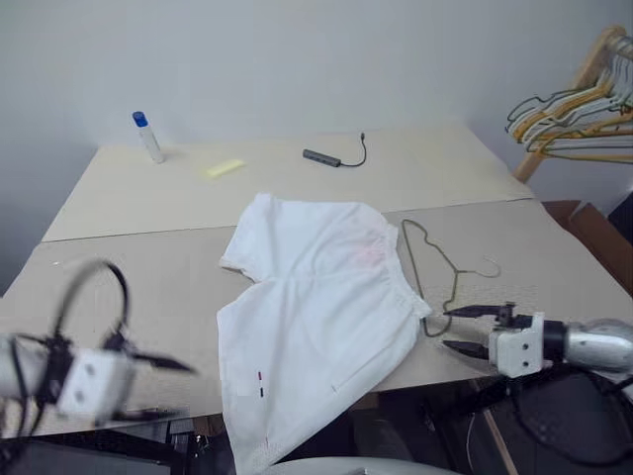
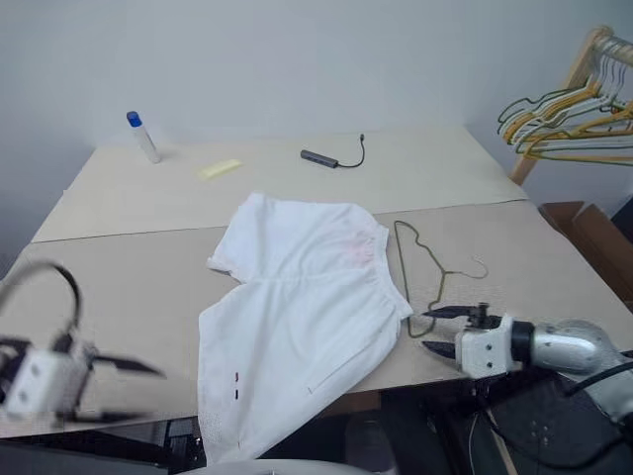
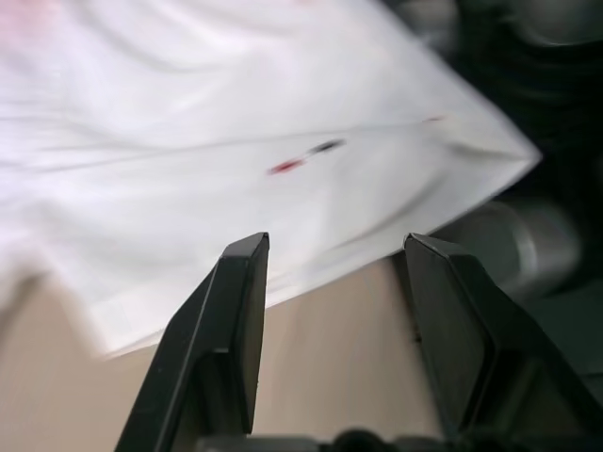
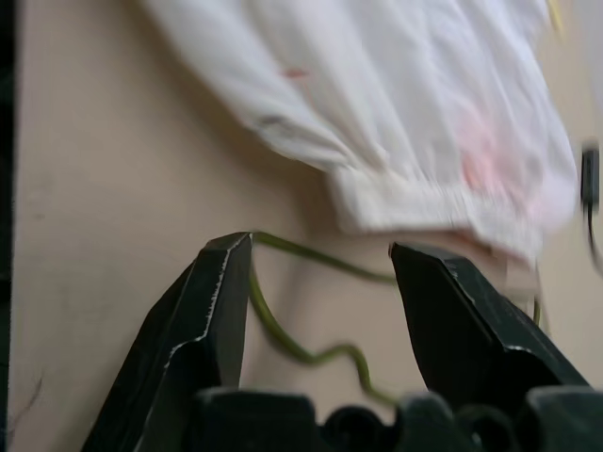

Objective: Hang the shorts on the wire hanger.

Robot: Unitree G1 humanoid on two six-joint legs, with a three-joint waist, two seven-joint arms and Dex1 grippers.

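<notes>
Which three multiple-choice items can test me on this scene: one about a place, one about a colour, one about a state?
1. Where does the wire hanger lie?
A. On the table, at the shorts' waistband side
B. On the rack
C. Under the marker

2. What colour is the cap of the marker?
A. Red
B. Blue
C. Green

3. How is the right end effector?
A. Shut on the hanger
B. Shut on the shorts
C. Open, holding nothing

Answers:
1 A, it lies flat beside the shorts.
2 B, the cap shows blue.
3 C, its fingers stand apart near the hanger's corner.
</notes>
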